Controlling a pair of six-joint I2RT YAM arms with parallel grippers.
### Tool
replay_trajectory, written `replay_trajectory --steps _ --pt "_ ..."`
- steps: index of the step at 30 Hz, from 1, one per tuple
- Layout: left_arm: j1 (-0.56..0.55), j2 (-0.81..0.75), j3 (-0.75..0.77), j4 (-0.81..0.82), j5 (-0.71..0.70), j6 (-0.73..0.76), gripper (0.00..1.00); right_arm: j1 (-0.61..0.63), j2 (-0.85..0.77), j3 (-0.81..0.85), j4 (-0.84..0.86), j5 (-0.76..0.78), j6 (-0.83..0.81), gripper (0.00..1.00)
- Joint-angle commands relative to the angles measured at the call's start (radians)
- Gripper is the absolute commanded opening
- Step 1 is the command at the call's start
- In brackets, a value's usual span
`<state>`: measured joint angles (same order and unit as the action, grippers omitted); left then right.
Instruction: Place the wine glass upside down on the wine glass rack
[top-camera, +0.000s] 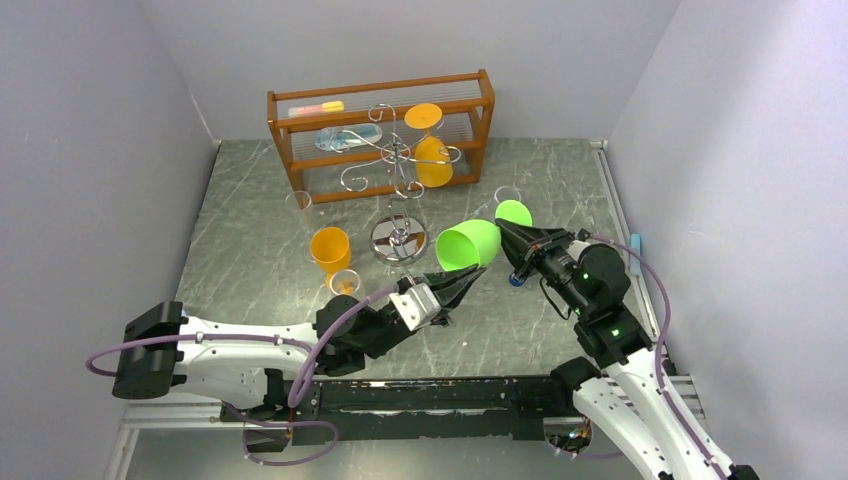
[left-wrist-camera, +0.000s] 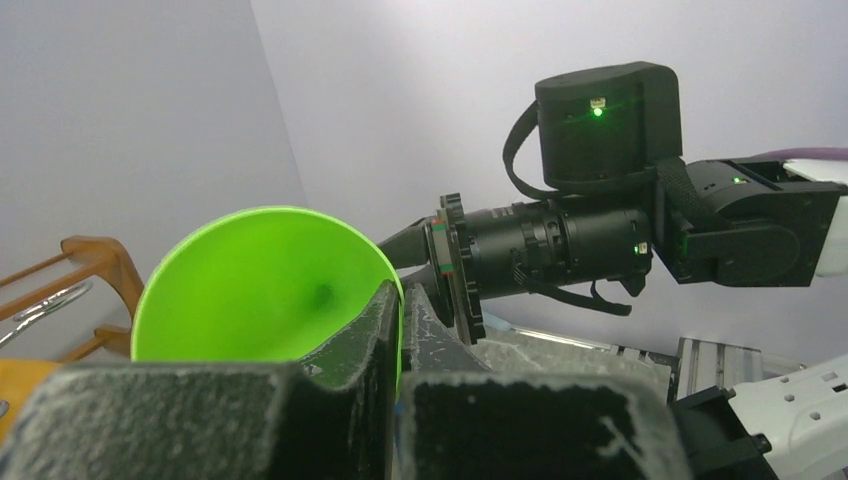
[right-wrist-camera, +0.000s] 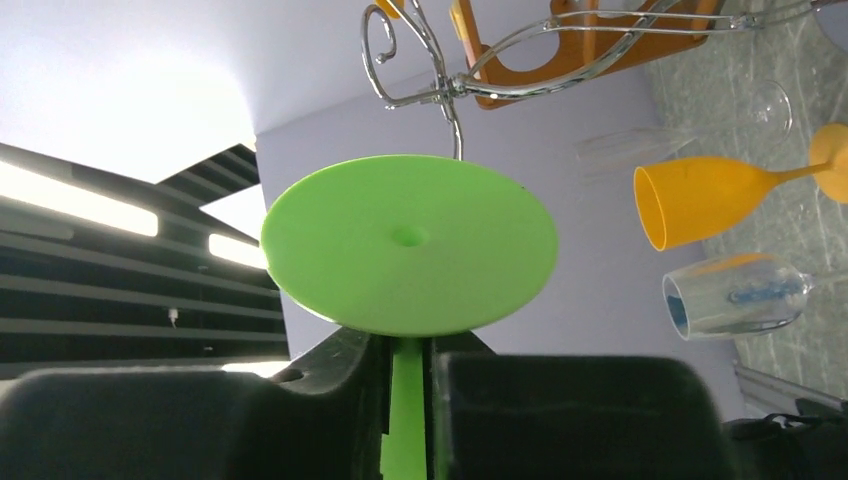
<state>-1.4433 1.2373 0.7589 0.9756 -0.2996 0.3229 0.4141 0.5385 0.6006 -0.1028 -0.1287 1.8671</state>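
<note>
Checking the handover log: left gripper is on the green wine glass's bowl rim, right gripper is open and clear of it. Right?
Not quite. The right gripper isn't open and clear: it is shut on the stem of the green wine glass, just under the foot. The right wrist view shows this. The left gripper is on the bowl rim, as stated.
</note>
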Motion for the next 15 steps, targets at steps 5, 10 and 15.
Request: replay_trajectory --steps 5,10,15 --pt "-0.006 -0.039 -0.020 -0.043 0.038 -0.117 0.19 -0.002 0.021 0.032 0.000 0.020 -0.050 0.00" --pt "-0.006 -0.124 0.038 -0.317 0.092 -0.296 0.52 -0.002 0.004 0.070 -0.048 0.152 -0.261 0.00" --pt "-0.006 -0.259 0.023 -0.548 0.078 -0.513 0.79 -0.003 0.002 0.084 -0.035 0.241 -0.511 0.00"
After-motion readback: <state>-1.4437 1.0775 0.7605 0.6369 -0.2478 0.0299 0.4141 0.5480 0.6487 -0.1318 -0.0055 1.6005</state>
